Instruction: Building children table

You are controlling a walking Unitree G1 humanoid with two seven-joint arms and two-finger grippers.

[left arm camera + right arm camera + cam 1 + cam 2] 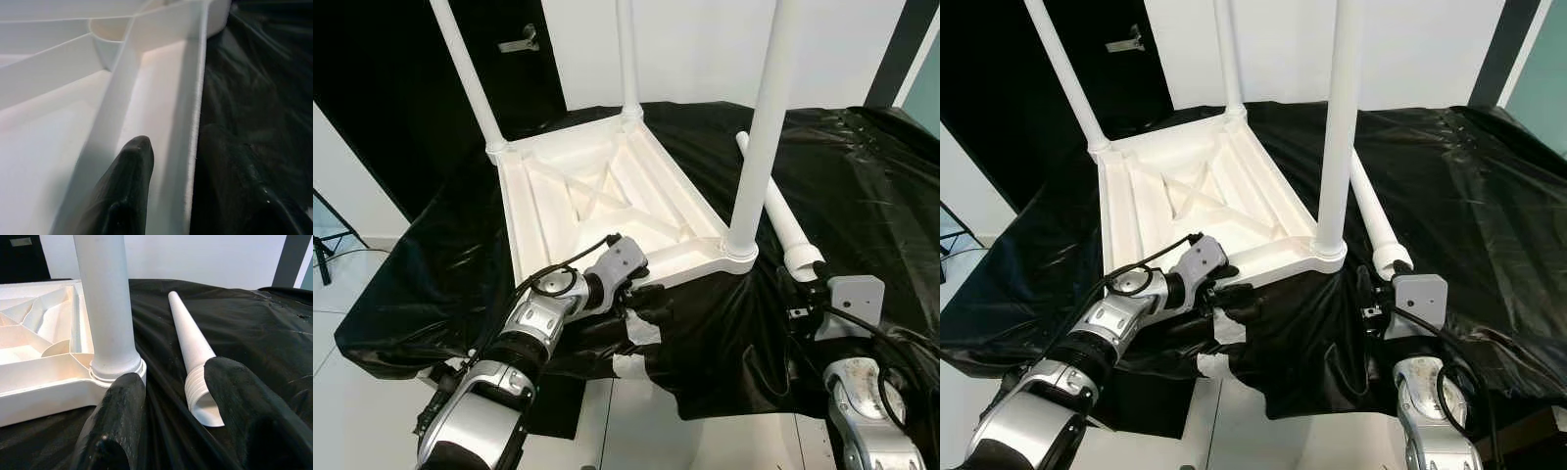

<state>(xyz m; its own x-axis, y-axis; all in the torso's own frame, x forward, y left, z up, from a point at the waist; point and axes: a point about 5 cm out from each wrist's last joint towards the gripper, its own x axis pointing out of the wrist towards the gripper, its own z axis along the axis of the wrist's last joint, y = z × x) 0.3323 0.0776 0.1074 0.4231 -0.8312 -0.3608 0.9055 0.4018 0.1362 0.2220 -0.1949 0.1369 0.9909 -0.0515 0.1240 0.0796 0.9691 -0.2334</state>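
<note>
A white children's table [690, 257] lies upside down on a black plastic sheet [862, 186]. Three white legs stand screwed into its corners, the nearest one [764, 127] at the front right. A fourth, loose leg [771, 204] lies on the sheet to the right of it, its threaded end [201, 394] towards me. My left gripper [641, 294] is open at the table's near rim [191, 122], one finger [132, 166] inside the rim and the other on the sheet outside. My right gripper [178, 374] is open just before the loose leg's threaded end, touching nothing.
The sheet hangs over the front edge of the work surface, patched with white tape [641, 333]. A black door with a handle [521, 41] and a white wall stand behind. White floor lies below at the front, and a thin black stand leg [323, 250] shows at far left.
</note>
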